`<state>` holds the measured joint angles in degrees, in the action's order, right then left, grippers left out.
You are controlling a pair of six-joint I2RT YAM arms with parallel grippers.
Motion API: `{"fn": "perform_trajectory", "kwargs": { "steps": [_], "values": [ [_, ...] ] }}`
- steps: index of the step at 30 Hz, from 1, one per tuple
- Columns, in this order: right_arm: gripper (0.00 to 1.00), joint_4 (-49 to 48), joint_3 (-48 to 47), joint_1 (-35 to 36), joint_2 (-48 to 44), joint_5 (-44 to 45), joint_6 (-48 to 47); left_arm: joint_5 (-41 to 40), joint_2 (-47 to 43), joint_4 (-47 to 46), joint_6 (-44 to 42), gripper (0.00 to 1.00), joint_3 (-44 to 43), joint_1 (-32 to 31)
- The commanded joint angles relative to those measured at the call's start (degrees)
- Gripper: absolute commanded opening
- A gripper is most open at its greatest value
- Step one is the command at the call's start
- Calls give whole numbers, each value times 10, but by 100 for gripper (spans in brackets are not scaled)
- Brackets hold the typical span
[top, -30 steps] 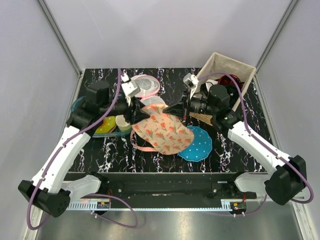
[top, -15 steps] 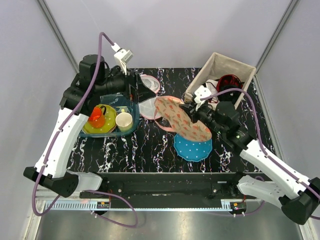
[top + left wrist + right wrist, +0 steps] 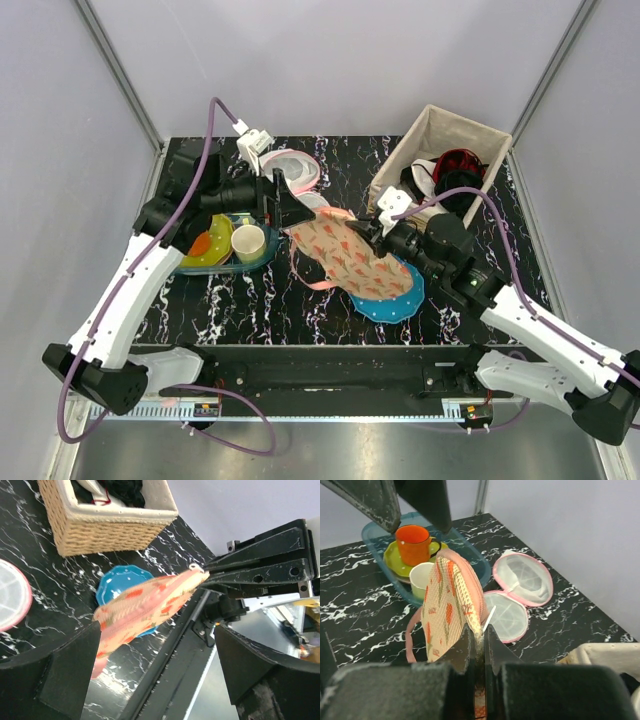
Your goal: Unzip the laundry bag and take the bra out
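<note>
Above table (image 3: 250,300) centre: pinching laundry bag (image 3: 345,258) by its 2 o'clock edge with right pincer (image 3: 368,230), holding it raised, taut for zip access; holding left pincer (image 3: 288,207) spread at 10 o'clock, gripping nothing; bra unseen, presumably inside.

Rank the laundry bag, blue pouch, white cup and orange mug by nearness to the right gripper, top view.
1. laundry bag, pinched in the right gripper.
2. blue pouch, under the bag's near end.
3. white cup, off to the left.
4. orange mug, farther left.
</note>
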<state>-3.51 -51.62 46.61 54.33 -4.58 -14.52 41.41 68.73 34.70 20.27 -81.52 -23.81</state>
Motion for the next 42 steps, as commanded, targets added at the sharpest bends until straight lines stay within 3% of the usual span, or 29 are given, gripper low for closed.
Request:
{"fn": "perform_trajectory", "kwargs": {
  "steps": [1,11,18,21,22,25,26,28,29,30,33,36,38,40,41,42],
  "values": [
    [0,15,-26,5,2,-54,13,-22,-36,-23,-95,99,-33,-4],
    [0,148,-110,5,40,-143,18,75,35,21,-265,97,-58,-26],
    [0,161,-118,5,47,-135,20,47,40,56,-311,98,-31,-82],
    [0,161,-123,5,53,-133,22,47,48,63,-311,84,-31,-85],
    [0,162,-127,5,56,-133,23,47,49,65,-312,71,-30,-86],
    [0,165,-133,5,61,-132,24,35,56,78,-316,59,-35,-91],
    [0,165,-135,6,62,-133,27,32,60,83,-325,31,-37,-95],
    [0,168,-143,5,64,-139,29,18,63,90,-328,12,-41,-101],
    [0,169,-145,5,63,-147,31,12,66,90,-331,9,-41,-105],
    [0,169,-147,5,63,-151,31,0,67,91,-330,18,-41,-108],
    [0,175,-154,4,64,-152,29,-22,73,91,-324,79,-44,-113],
    [0,176,-154,5,60,-152,27,-31,78,92,-324,84,-44,-113],
    [0,177,-153,5,59,-152,27,-26,82,92,-323,82,-44,-113],
    [0,175,-153,5,56,-150,27,-19,86,92,-326,24,-45,-113],
    [0,176,-153,5,55,-146,27,-28,88,92,-325,6,-47,-114],
    [0,176,-152,4,54,-144,27,-35,89,92,-324,0,-51,-114]
  ]
}}
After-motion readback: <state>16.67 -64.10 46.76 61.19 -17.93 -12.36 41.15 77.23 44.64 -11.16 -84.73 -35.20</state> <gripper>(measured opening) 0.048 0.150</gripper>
